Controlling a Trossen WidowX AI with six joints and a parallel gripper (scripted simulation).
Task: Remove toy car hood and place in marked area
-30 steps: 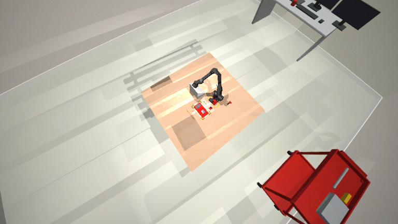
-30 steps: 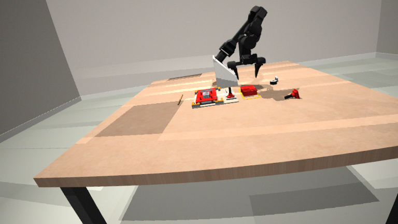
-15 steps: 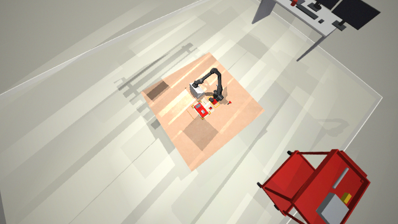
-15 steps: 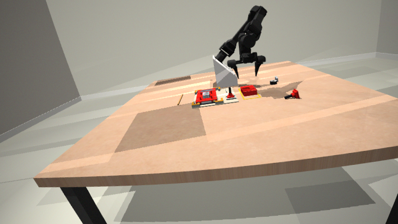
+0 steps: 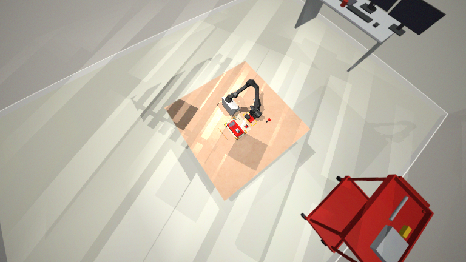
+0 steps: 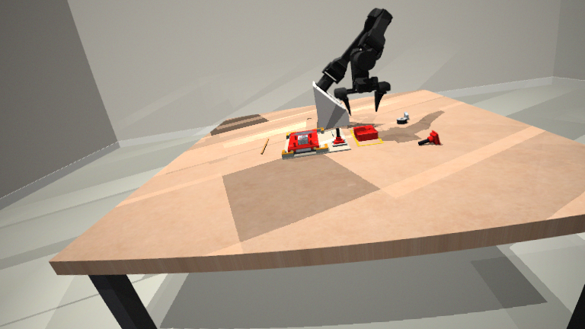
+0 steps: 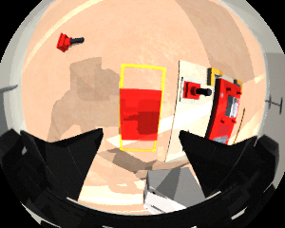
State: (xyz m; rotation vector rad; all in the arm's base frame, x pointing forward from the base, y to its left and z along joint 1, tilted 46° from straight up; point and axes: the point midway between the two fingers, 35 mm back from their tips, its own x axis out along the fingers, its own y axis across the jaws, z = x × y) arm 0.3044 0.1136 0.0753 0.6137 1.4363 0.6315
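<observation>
Wood table (image 5: 213, 176) (image 6: 180, 221) (image 7: 176, 38); no label seems readable; red hood (image 5: 252, 118) (image 6: 366, 132) (image 7: 139, 114) within yellow outline (image 5: 255, 124) (image 6: 369, 145) (image 7: 142, 66), below pincer (image 5: 253, 116) (image 6: 362, 112) (image 7: 142, 134); pincer wide apart, holding nothing.

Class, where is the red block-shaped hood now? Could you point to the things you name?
In the wrist view, the red block-shaped hood (image 5: 252, 119) (image 6: 365, 132) (image 7: 139, 114) lies centrally, inside the yellow rectangular outline (image 5: 255, 123) (image 6: 369, 145) (image 7: 143, 66).

No letters, numbers, brands or signs can be read in any view. The printed-looking grey patch on the red toy car (image 5: 236, 128) (image 6: 303, 138) (image 7: 224, 111), left of centre in the exterior view and at the right of the wrist view, may carry some marking, but it is too small to tell.
</observation>
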